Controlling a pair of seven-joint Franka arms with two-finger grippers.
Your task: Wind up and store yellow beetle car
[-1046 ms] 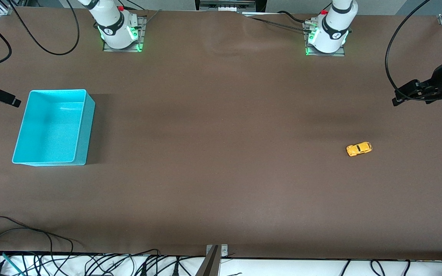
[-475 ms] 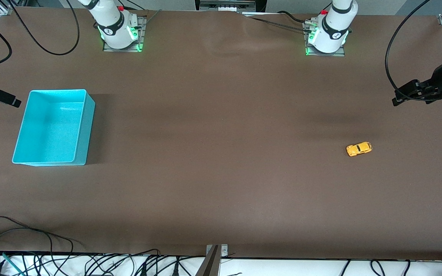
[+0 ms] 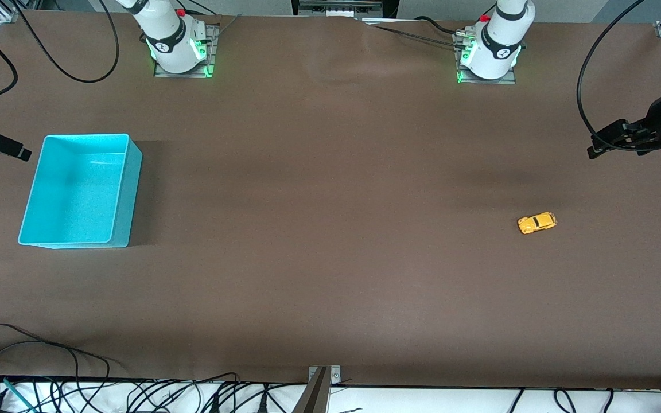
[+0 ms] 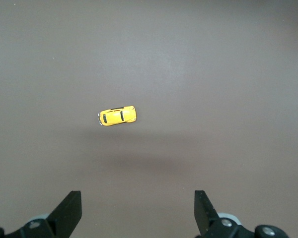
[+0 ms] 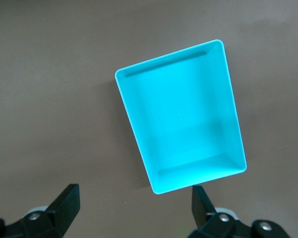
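Note:
The yellow beetle car (image 3: 537, 223) (image 4: 117, 115) stands alone on the brown table toward the left arm's end. My left gripper (image 3: 593, 152) (image 4: 137, 210) hangs high over that end of the table, well clear of the car, open with nothing between its fingers. A turquoise bin (image 3: 127, 195) (image 5: 184, 124) sits empty toward the right arm's end. Beside it, my right gripper (image 3: 23, 154) (image 5: 134, 206) hovers over the table's end, open and holding nothing.
The brown table (image 3: 330, 229) stretches bare between the car and the bin. Cables (image 3: 49, 367) lie along the table edge nearest the front camera. A metal bracket (image 3: 322, 378) stands at the middle of that edge. The arm bases (image 3: 178, 49) stand along the edge opposite.

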